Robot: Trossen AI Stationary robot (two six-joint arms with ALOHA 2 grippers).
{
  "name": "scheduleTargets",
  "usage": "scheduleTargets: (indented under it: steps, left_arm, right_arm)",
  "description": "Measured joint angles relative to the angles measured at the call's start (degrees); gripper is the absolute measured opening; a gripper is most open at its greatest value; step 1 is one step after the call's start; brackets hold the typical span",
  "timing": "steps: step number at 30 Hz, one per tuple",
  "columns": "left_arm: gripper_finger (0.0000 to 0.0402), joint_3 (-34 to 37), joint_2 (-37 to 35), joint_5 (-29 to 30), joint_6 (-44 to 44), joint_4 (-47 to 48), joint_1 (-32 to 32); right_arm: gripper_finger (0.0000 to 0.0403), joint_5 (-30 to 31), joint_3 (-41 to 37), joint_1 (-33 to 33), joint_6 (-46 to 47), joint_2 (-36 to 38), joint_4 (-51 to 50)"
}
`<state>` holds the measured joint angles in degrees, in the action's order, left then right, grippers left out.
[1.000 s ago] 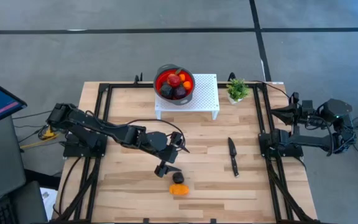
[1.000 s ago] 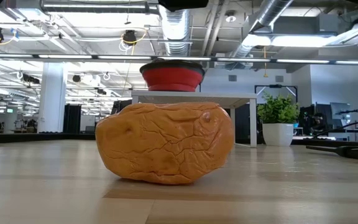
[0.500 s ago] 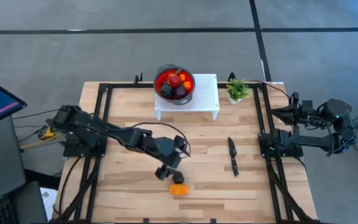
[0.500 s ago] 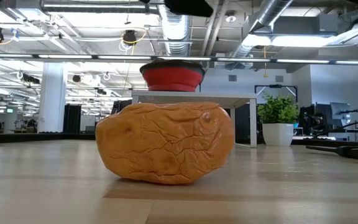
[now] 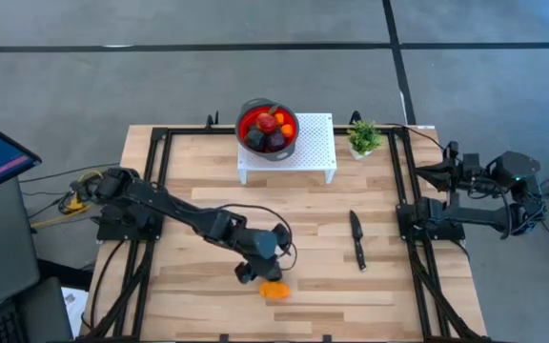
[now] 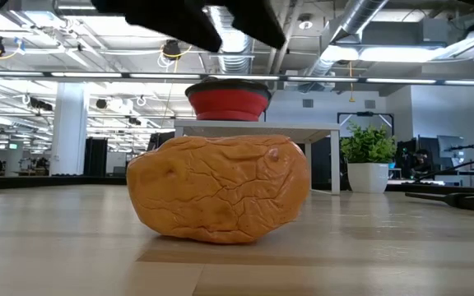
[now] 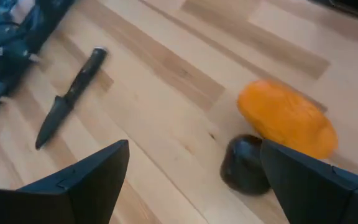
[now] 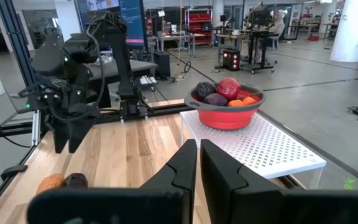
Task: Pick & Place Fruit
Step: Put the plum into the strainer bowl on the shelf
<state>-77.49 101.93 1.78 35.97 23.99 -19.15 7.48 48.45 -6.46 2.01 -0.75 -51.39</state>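
**Left arm arrives over the last two fruits**

Two fruits lie loose on the table's near middle: a dark plum touching the larger orange piece, which fills the low view. The rest of the fruit sits heaped in the red bowl on the white perforated stand at the table's far edge.

Over the last second the left gripper has come down toward the pair, so that in the high view it now hides the plum and only the orange piece shows. Its fingers stand spread wide, the fruits off toward one of them, with nothing held. I judge this to be the approach for a grasp, most likely on the plum; closing and lifting are yet to come.

The right gripper waits at the table's right edge, its fingers pressed together and empty. The knife and the potted plant stay where they were.
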Motion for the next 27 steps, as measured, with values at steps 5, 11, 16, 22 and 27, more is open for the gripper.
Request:
scheduleTargets:
  steps: [5, 11, 16, 22, 27]
  left_arm:
    - [0.0343, 0.0, 3.1, 0.8, 5.1, 1.0, -1.6]
    - [0.0337, 0.0, 7.4, 5.8, 8.9, 1.3, -3.3]
    - [0.0337, 0.0, 9.1, 6.4, 8.9, 1.6, -3.7]
    - [0.0337, 0.1, 9.6, 5.3, 8.8, 1.9, -3.2]
    - [0.0337, 0.5, 10.1, 3.1, 9.0, 1.8, -2.8]
  right_arm:
    - [0.0017, 0.0, 0.0, 0.0, 0.0, 0.0, 0.0]
    - [0.0017, 0.0, 0.0, 0.0, 0.0, 0.0, 0.0]
    - [0.0017, 0.0, 0.0, 0.0, 0.0, 0.0, 0.0]
    - [0.0017, 0.0, 0.0, 0.0, 0.0, 0.0, 0.0]
    - [0.0017, 0.0, 0.0, 0.0, 0.0, 0.0, 0.0]
